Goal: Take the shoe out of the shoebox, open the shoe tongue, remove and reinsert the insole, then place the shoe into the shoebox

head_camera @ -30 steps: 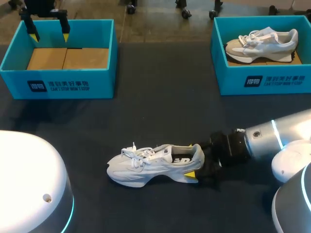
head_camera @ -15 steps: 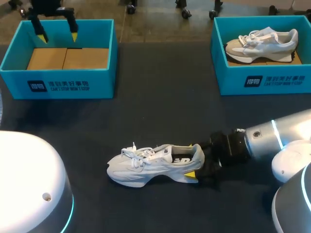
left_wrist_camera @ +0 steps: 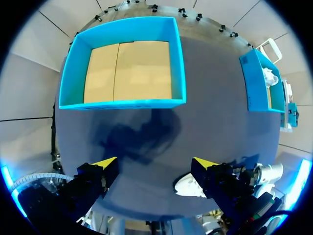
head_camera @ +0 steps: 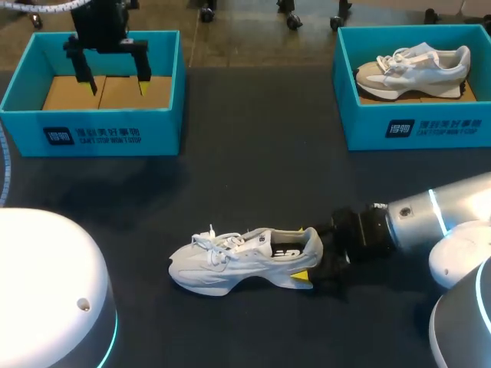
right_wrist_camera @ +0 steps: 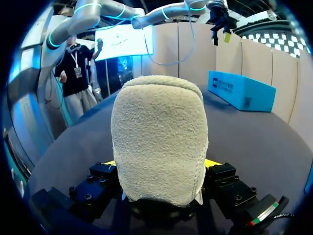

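Note:
A white sneaker (head_camera: 238, 261) stands upright on the dark table, toe pointing left. My right gripper (head_camera: 313, 264) holds it at the heel, one yellow tip showing against its near side. In the right wrist view the fuzzy heel of the sneaker (right_wrist_camera: 159, 142) fills the space between the gripper's (right_wrist_camera: 161, 164) fingers, which press on it from both sides. My left gripper (head_camera: 115, 80) hangs open and empty over the table in front of the left blue shoebox (head_camera: 96, 126). Seen from the left wrist, that shoebox (left_wrist_camera: 122, 68) lies ahead of the open gripper (left_wrist_camera: 154, 164), with the sneaker (left_wrist_camera: 188, 186) beside one finger.
A second blue shoebox (head_camera: 414, 123) at the back right holds a beige and white shoe (head_camera: 414, 67). The left shoebox shows only its brown cardboard floor (head_camera: 107, 92). Dark tabletop (head_camera: 253, 169) lies between the boxes and the sneaker.
My left arm has moved toward me and a little right, in front of the left shoebox, gripper still open. The right arm and the sneaker have not moved.

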`<state>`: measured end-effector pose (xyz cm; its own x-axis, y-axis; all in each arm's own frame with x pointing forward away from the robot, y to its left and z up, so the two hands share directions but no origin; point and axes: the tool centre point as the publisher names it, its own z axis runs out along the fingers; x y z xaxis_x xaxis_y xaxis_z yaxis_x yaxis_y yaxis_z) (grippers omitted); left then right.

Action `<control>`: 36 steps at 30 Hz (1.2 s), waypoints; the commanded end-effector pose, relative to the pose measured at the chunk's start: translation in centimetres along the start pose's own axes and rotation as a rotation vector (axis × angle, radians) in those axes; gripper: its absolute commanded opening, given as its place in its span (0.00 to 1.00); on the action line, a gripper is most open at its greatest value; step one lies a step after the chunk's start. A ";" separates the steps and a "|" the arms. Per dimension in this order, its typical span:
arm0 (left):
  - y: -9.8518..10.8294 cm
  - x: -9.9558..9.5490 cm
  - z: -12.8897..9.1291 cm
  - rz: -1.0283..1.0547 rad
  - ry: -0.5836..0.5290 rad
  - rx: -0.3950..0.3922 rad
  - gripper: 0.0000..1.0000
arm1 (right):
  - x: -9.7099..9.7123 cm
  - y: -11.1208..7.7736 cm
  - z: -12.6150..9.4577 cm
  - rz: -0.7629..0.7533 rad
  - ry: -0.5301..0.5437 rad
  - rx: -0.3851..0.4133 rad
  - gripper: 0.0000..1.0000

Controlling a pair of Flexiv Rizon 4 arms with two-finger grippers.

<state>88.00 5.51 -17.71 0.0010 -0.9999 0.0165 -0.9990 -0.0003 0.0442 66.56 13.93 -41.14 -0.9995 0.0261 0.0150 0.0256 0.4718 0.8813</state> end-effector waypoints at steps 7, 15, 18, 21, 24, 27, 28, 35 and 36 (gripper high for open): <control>10.3 4.6 2.7 0.081 -0.017 0.025 1.00 | 0.0 0.2 0.0 0.001 0.000 0.006 0.00; 18.8 10.6 5.8 0.096 0.012 0.040 1.00 | 0.0 0.2 0.0 0.001 0.000 0.006 0.00; 20.1 12.6 6.5 0.114 -0.011 0.004 1.00 | 0.0 0.2 0.0 0.001 0.000 0.006 0.00; 20.1 12.6 6.5 0.114 -0.011 0.004 1.00 | 0.0 0.2 0.0 0.001 0.000 0.006 0.00; 20.1 12.6 6.5 0.114 -0.011 0.004 1.00 | 0.0 0.2 0.0 0.001 0.000 0.006 0.00; 20.1 12.6 6.5 0.114 -0.011 0.004 1.00 | 0.0 0.2 0.0 0.001 0.000 0.006 0.00; 20.1 12.6 6.5 0.114 -0.011 0.004 1.00 | 0.0 0.2 0.0 0.001 0.000 0.006 0.00; 20.5 16.5 8.9 0.228 -0.059 -0.091 1.00 | 0.0 0.2 0.0 0.001 0.000 0.006 0.00; 20.4 17.4 9.5 0.228 -0.063 -0.125 1.00 | 0.0 0.2 0.0 0.001 0.000 0.006 0.00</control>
<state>65.79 -8.42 -24.06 -0.2220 -0.9750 0.0125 -0.9710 0.2222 0.0883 66.56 13.90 -41.13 -0.9995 0.0262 0.0149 0.0255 0.4717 0.8814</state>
